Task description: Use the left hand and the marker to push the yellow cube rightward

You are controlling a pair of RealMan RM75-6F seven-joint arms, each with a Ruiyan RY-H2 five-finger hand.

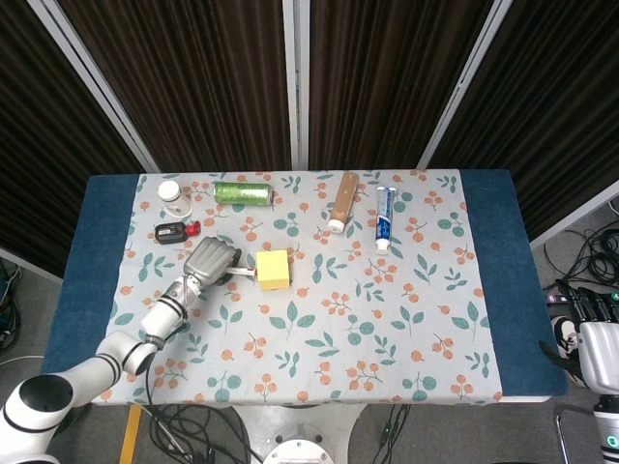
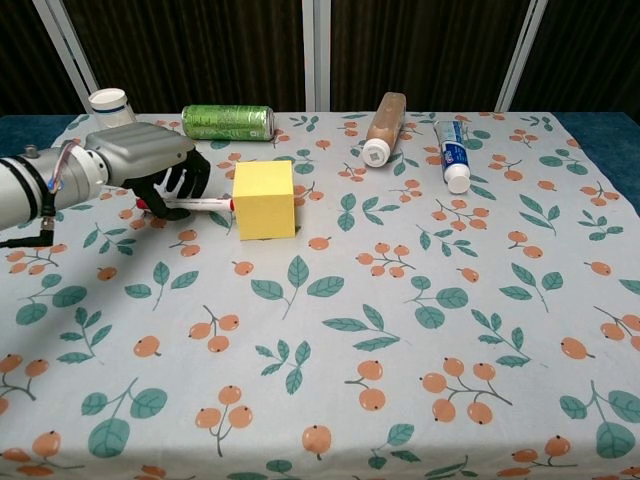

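The yellow cube (image 1: 273,269) (image 2: 265,200) stands on the floral cloth, left of centre. My left hand (image 1: 212,259) (image 2: 150,160) lies just to its left and grips a white marker (image 2: 196,204) (image 1: 242,273) that lies level. The marker's tip touches the cube's left face. My right hand (image 1: 595,333) hangs off the table's right edge in the head view; its fingers are too small to read.
Along the back lie a green can (image 2: 227,122), a brown bottle (image 2: 384,126) and a toothpaste tube (image 2: 452,154). A white jar (image 2: 110,101) stands at the back left, with a small black and red object (image 1: 174,231) near it.
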